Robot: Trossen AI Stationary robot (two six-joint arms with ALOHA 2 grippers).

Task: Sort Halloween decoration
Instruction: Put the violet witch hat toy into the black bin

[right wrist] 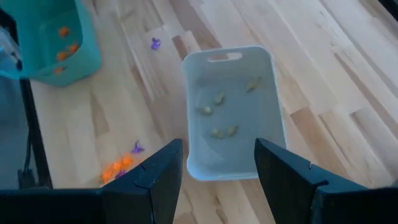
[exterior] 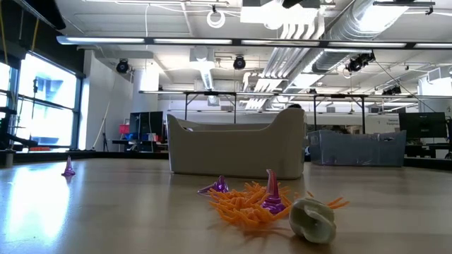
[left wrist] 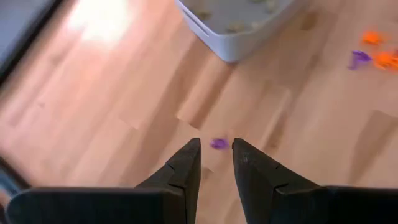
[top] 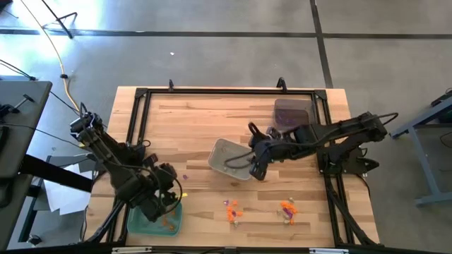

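The Halloween decoration lies scattered on the wooden table: two orange and purple clusters (top: 232, 209) (top: 287, 209) near the front edge, and a lone purple trinket (left wrist: 218, 144). Pale pieces lie in the grey tray (right wrist: 233, 106), and orange ones in the green tray (right wrist: 56, 43). My left gripper (left wrist: 216, 149) is raised over the green tray's far edge. It is open by a narrow gap with nothing in it, and the purple trinket shows just beyond its tips. My right gripper (right wrist: 217, 149) hangs half open above the grey tray's right end.
A dark tray (top: 291, 113) stands at the back right, behind the right arm. A black frame (top: 226, 90) runs along the table's edges. In the low view a pale piece (exterior: 314, 219) lies beside the orange cluster (exterior: 247, 201). Bare wood shows at the back left.
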